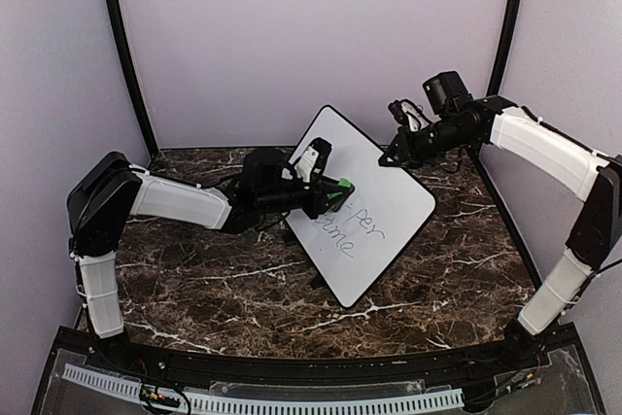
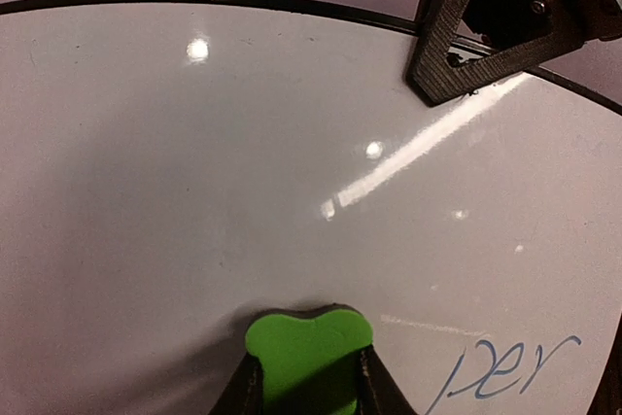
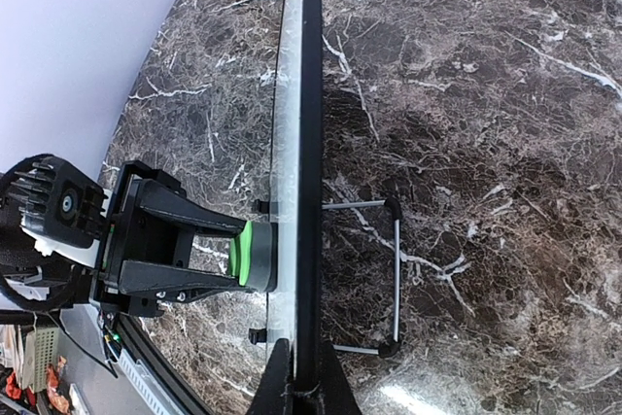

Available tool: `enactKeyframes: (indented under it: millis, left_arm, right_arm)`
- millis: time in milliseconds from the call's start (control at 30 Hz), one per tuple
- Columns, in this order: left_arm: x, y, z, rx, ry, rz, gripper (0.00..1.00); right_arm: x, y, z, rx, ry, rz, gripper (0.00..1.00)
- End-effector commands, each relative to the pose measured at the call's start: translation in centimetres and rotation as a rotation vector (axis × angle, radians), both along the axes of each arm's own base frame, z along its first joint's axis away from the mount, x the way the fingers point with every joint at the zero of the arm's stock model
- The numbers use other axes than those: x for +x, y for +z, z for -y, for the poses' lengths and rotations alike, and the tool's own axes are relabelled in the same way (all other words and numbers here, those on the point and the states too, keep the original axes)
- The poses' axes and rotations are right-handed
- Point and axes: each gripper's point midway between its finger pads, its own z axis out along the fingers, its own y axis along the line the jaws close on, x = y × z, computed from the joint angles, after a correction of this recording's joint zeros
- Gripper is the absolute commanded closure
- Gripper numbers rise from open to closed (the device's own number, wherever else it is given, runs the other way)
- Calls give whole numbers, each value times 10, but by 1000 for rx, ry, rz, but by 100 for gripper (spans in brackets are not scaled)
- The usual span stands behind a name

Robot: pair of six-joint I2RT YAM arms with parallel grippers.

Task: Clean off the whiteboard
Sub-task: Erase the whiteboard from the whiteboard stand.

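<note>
The whiteboard (image 1: 340, 148) stands tilted on the marble table, with dark handwriting (image 1: 355, 230) on its lower half. My left gripper (image 1: 328, 197) is shut on a green eraser (image 1: 342, 190), whose grey pad is pressed flat against the board. In the left wrist view the eraser (image 2: 307, 347) sits between the fingers on the whiteboard (image 2: 194, 162), with the letters "per" (image 2: 510, 368) to its right. My right gripper (image 1: 393, 156) is shut on the board's upper right edge. The right wrist view shows the whiteboard (image 3: 310, 123) edge-on, clamped by my right gripper (image 3: 301, 381), and the eraser (image 3: 255, 257) against it.
Behind the board, a wire stand (image 3: 396, 279) rests on the marble table (image 1: 214, 289). Black corner poles (image 1: 121, 46) and pale walls enclose the back and sides. The right gripper (image 2: 476, 55) also shows at the left wrist view's top right.
</note>
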Motion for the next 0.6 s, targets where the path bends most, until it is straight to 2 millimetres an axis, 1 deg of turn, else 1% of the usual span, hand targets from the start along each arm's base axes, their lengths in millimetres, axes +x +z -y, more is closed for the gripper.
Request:
enactKeyframes:
  millis: [0, 33, 67, 100, 133, 167, 200, 233, 300, 467, 533, 567]
  left_arm:
    - [0, -70, -13, 150, 39, -137, 100]
    - [-5, -81, -17, 166, 35, -156, 100]
    - [-8, -82, -19, 159, 37, -160, 100]
    - [-15, -96, -27, 180, 37, -185, 100]
    - [-17, -97, -28, 171, 40, -188, 100]
    - [-22, -107, -34, 185, 40, -206, 100]
    - [-24, -110, -35, 185, 41, -213, 100]
    - [-27, -118, -39, 195, 42, -225, 100]
    - [-30, -123, -42, 199, 43, -235, 100]
    - [-30, -122, -40, 201, 37, -232, 100]
    - [-24, -109, -32, 180, 29, -215, 100]
    - [-23, -107, -30, 182, 22, -214, 100]
  right_arm:
    - [-29, 11, -31, 39, 195, 63, 100]
    - [-29, 11, -31, 38, 195, 62, 100]
    - [-29, 10, -31, 38, 195, 62, 100]
    - [-29, 10, -31, 39, 195, 62, 100]
    - [-28, 10, -31, 39, 194, 63, 100]
    - [-29, 10, -31, 39, 195, 63, 100]
    - [-28, 11, -31, 39, 194, 63, 100]
    - [-28, 11, -31, 40, 196, 63, 100]
    - [-28, 11, -32, 40, 196, 62, 100]
    - [-28, 10, -31, 38, 196, 64, 100]
    - [-28, 9, -31, 38, 195, 62, 100]
    - [-28, 9, -31, 38, 196, 60, 100]
